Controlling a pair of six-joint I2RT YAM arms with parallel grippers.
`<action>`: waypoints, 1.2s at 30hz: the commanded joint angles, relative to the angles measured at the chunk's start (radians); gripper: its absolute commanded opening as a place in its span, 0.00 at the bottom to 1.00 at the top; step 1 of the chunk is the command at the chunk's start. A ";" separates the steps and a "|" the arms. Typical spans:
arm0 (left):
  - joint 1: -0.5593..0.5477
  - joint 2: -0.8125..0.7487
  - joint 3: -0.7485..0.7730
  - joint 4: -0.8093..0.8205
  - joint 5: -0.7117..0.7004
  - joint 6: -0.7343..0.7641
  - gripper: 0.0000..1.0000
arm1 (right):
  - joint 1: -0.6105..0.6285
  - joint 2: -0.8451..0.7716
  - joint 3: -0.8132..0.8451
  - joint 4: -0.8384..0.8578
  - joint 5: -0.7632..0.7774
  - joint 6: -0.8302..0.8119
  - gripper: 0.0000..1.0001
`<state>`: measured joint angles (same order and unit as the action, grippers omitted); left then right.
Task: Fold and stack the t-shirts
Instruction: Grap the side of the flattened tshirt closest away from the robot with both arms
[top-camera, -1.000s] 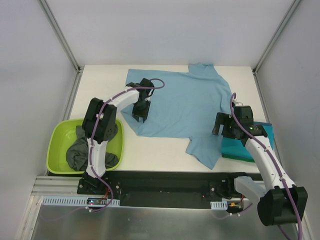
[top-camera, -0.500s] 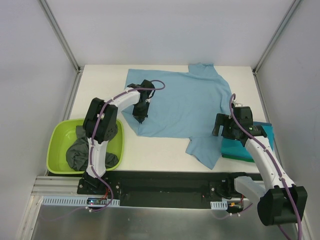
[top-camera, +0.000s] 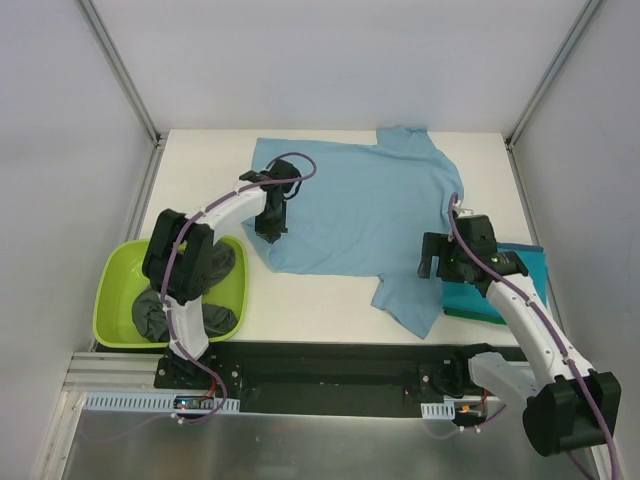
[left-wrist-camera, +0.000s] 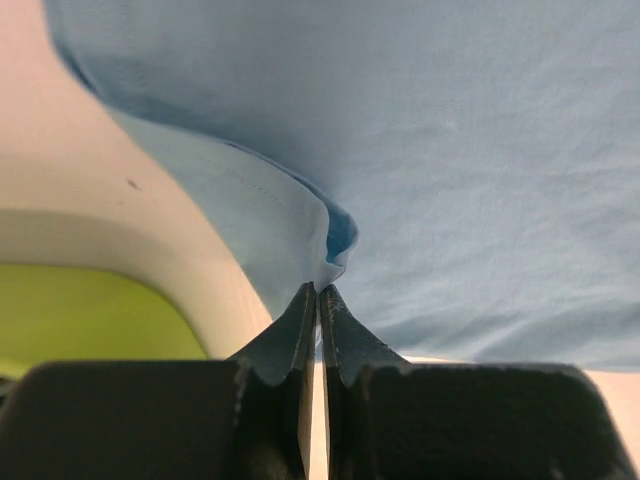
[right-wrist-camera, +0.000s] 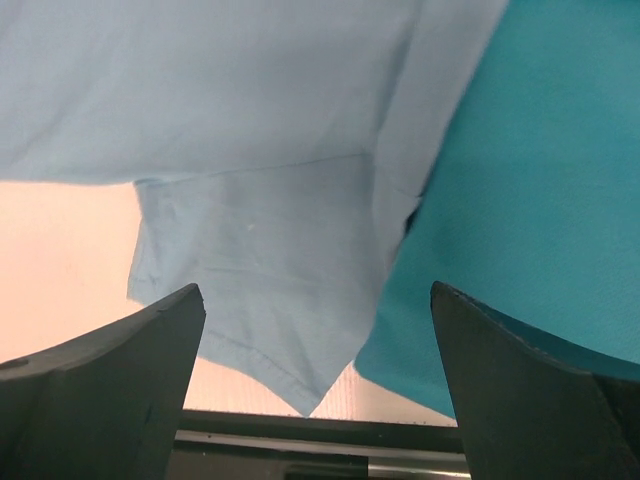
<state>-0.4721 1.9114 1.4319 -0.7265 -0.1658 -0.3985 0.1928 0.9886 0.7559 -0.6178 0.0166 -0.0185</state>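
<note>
A light blue t-shirt lies spread on the white table, back up. My left gripper is shut on a pinch of its left hem and lifts the cloth a little. My right gripper is open and empty, hovering over the shirt's near right sleeve. A folded teal t-shirt lies at the right edge and fills the right side of the right wrist view. Dark grey t-shirts are bunched in the lime-green tub.
The tub sits at the near left, beside my left arm. The black base rail runs along the table's near edge. White walls with metal posts close in the back and sides.
My left gripper has moved slightly left and up with the pinched hem. My right gripper has moved a little left and nearer over the sleeve.
</note>
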 joint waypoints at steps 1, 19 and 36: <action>0.004 -0.113 -0.050 0.032 -0.086 -0.105 0.00 | 0.140 -0.036 0.017 -0.083 0.074 0.041 0.97; 0.050 -0.202 -0.146 0.059 -0.129 -0.226 0.00 | 0.557 0.129 -0.101 -0.169 0.111 0.261 0.74; 0.059 -0.238 -0.169 0.058 -0.144 -0.267 0.00 | 0.436 0.315 -0.122 -0.092 0.046 0.224 0.50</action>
<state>-0.4217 1.7203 1.2762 -0.6621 -0.2745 -0.6411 0.6552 1.2808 0.6392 -0.7166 0.0906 0.2424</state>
